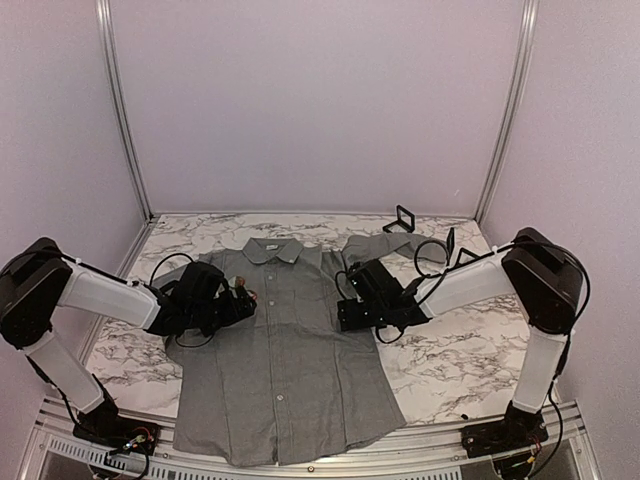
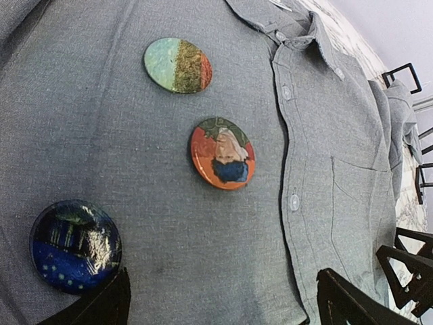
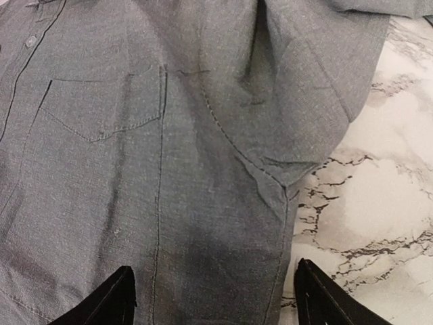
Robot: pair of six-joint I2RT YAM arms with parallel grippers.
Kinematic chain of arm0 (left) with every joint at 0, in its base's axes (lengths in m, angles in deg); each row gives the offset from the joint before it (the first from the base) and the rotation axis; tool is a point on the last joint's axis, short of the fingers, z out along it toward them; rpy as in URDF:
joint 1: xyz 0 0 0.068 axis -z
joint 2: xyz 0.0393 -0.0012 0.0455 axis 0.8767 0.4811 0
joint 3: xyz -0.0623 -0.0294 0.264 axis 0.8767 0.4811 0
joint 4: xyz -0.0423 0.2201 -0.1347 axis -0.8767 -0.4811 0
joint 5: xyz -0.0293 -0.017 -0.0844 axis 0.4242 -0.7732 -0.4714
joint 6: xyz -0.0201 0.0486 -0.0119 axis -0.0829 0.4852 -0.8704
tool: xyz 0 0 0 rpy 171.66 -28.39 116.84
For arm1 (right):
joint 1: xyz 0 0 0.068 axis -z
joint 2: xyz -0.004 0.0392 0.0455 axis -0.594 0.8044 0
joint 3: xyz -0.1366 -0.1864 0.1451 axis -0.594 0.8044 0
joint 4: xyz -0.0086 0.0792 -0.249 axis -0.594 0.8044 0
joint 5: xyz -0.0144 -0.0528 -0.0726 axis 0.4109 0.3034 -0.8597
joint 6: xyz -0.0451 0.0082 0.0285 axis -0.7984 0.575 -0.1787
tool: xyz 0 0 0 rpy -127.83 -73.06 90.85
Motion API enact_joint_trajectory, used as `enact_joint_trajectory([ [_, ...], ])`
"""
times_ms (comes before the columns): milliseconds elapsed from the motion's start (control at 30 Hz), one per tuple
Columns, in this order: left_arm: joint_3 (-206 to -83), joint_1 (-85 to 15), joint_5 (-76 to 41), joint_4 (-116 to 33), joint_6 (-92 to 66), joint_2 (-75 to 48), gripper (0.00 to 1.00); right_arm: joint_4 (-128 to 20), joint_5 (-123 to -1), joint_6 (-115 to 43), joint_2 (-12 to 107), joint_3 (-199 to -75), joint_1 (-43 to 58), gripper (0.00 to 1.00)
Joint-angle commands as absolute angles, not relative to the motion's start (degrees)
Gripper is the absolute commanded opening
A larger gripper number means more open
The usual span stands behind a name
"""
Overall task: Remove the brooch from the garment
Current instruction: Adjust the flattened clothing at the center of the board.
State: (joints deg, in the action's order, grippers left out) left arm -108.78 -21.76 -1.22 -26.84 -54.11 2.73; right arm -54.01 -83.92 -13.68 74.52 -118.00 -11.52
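Note:
The grey shirt (image 1: 285, 350) lies flat, collar to the back, on the marble table. In the left wrist view three round brooches are pinned on its chest (image 2: 135, 156): a teal, gold and orange one (image 2: 177, 65), an orange one with a figure (image 2: 222, 154), and a dark blue one (image 2: 74, 245). My left gripper (image 2: 223, 305) is open just above the cloth, with the blue brooch by its left finger (image 2: 101, 305). It sits over the shirt's chest on my left. My right gripper (image 3: 216, 305) is open and empty over the shirt's side seam below the chest pocket (image 3: 101, 101), at the shirt's edge on my right.
The marble table (image 1: 450, 360) shows bare to the right of the shirt (image 3: 379, 203). Small black bracket stands sit at the back right (image 1: 402, 220), one also in the left wrist view (image 2: 404, 73). White walls with metal posts enclose the back and sides.

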Motion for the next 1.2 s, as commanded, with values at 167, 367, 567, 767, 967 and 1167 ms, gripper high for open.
enact_joint_trajectory([
  [167,-104.5,-19.0,-1.1,-28.5,-57.3,0.4,0.99,-49.7,-82.9,-10.1,71.7,-112.5,-14.1,0.78],
  [367,-102.4,-15.1,-1.1,-29.1,-59.7,-0.8,0.99,-48.3,-83.0,-7.0,66.2,-106.2,-14.6,0.77],
  [567,-105.7,-14.9,3.4,-35.9,-56.8,-6.9,0.99,-45.2,-84.7,-7.7,61.6,-106.7,-14.5,0.78],
  [767,-112.4,-17.6,15.5,-55.3,-57.3,-13.9,0.99,-43.8,-85.7,-12.1,61.0,-113.8,-14.4,0.77],
  [967,-109.5,-21.7,22.1,-67.4,-65.1,-20.8,0.97,-44.5,-84.3,-15.9,65.1,-122.1,-14.4,0.76],
  [1167,-102.7,-26.9,22.3,-70.4,-69.6,-26.1,0.84,-44.9,-81.8,-18.5,71.3,-128.9,-14.3,0.75],
])
